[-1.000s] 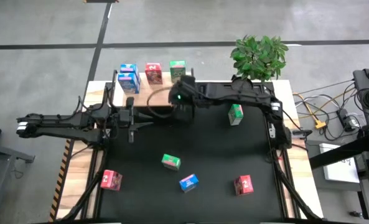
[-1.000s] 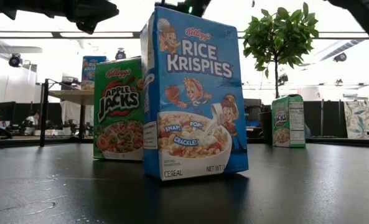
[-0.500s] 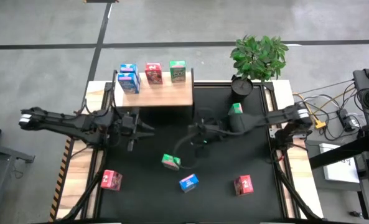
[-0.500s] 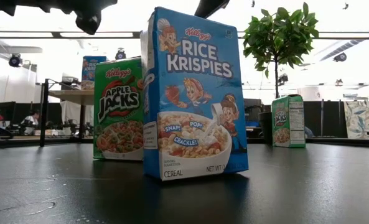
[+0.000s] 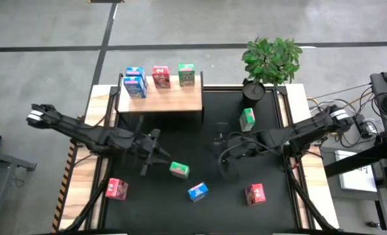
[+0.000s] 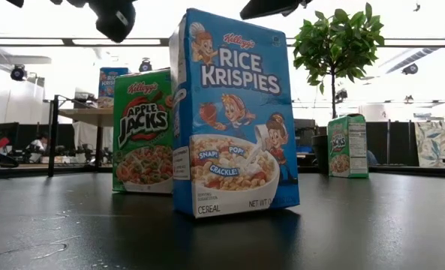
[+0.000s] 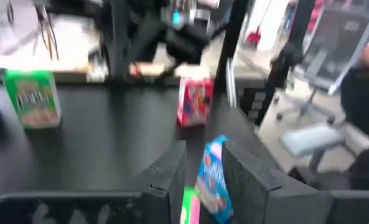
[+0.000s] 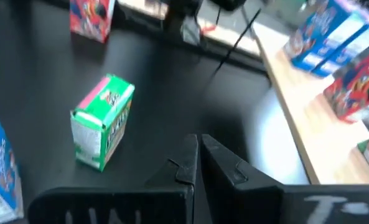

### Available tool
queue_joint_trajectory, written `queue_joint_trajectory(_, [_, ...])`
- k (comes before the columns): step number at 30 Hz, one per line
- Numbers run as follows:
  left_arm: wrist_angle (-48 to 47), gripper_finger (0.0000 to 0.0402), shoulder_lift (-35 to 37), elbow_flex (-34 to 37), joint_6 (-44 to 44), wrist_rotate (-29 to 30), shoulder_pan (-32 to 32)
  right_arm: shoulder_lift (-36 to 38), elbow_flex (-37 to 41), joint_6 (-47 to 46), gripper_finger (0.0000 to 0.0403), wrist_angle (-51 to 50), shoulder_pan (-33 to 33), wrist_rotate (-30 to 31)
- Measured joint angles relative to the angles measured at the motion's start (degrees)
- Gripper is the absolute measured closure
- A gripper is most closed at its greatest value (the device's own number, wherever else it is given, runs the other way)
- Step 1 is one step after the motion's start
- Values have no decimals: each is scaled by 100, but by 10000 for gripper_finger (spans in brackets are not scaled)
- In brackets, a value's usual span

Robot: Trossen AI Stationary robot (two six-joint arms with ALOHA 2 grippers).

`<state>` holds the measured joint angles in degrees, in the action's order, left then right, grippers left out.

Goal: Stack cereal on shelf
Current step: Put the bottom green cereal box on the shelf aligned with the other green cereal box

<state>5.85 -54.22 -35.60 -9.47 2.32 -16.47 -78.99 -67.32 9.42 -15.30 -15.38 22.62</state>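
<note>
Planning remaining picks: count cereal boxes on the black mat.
5: one green box by the plant, another green box mid-mat, red box near left, blue box near centre, red box near right. None seems hidden.

Bright overhead light; wrist views motion-blurred; low view backlit

High cam looks straight down from well above, taking in the whole black table mat (image 5: 245, 196), the pale wooden shelf (image 5: 173, 99) at upper centre-left of frame & both arms; low cam sits at mat level, v. close to a blue Rice Krispies cereal box (image 6: 233, 112) filling mid-frame, facing across to the room behind. Left wrist cam looks forward past its own dark fingers (image 7: 168, 180) low in frame, right wrist cam likewise. Shared: the green Apple Jacks cereal box (image 5: 179, 170) at centre in high cam is also in low cam (image 6: 142, 131) & right wrist cam (image 8: 103, 121); the blue box shows in high cam (image 5: 198, 191) & left wrist cam (image 7: 212, 177).
</note>
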Motion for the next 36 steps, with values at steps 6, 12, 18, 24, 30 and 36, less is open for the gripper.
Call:
queue_joint_trajectory(6, [-893, 246, -831, -608, -10, -24, -199, 463, 894, 466, 394, 1346, 0, -57])
queue_joint_trajectory(12, [-1905, 149, -1663, -1214, -3, 349, -293, 824, 1344, 275, 394, 1517, 0, -201])
queue_joint_trajectory(18, [-2688, 101, -2297, -1644, 41, 895, -293, 930, 1533, 154, 394, 1515, -2, -206])
queue_joint_trajectory(24, [-2747, 105, -2698, -1697, 125, 901, -295, 894, 1549, 255, 394, 1520, 0, -206])
queue_joint_trajectory(30, [-2726, 145, -2904, -1697, 144, 767, -304, 891, 1547, 324, 394, 1566, 2, -204])
queue_joint_trajectory(36, [-2647, 207, -2898, -1695, 144, 763, -313, 891, 1545, 370, 394, 1564, 2, -204])
